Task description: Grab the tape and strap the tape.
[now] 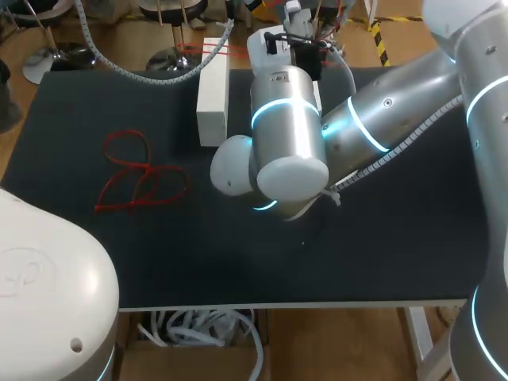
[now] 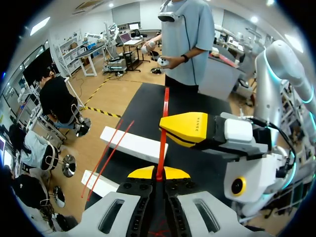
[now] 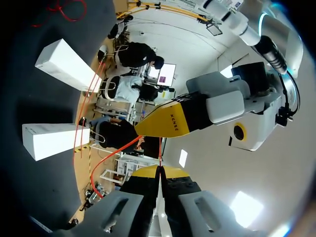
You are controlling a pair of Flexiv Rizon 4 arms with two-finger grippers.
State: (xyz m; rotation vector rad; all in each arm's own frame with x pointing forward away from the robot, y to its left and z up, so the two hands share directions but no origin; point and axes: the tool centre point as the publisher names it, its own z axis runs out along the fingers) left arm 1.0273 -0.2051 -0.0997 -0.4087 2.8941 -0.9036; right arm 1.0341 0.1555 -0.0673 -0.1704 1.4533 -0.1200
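Observation:
My left gripper (image 2: 158,174) is shut on a thin red tape strap (image 2: 163,133) that rises straight ahead of its tips. One yellow finger (image 2: 190,127) of my right gripper lies just ahead and beside it. My right gripper (image 3: 159,170) is also shut on the red strap (image 3: 113,150), which curves off toward two white boxes (image 3: 66,64). The left gripper's yellow finger (image 3: 165,122) sits close ahead. In the head view both grippers are mostly hidden behind my right arm (image 1: 286,119) at the table's far edge. Red strap lines (image 1: 202,49) cross the white box (image 1: 213,95).
Loose red tape loops (image 1: 143,178) lie on the black table's (image 1: 381,238) left half. A second white box (image 2: 98,182) lies beside the first (image 2: 133,143). A coiled grey cable (image 1: 143,75) hangs over the back edge.

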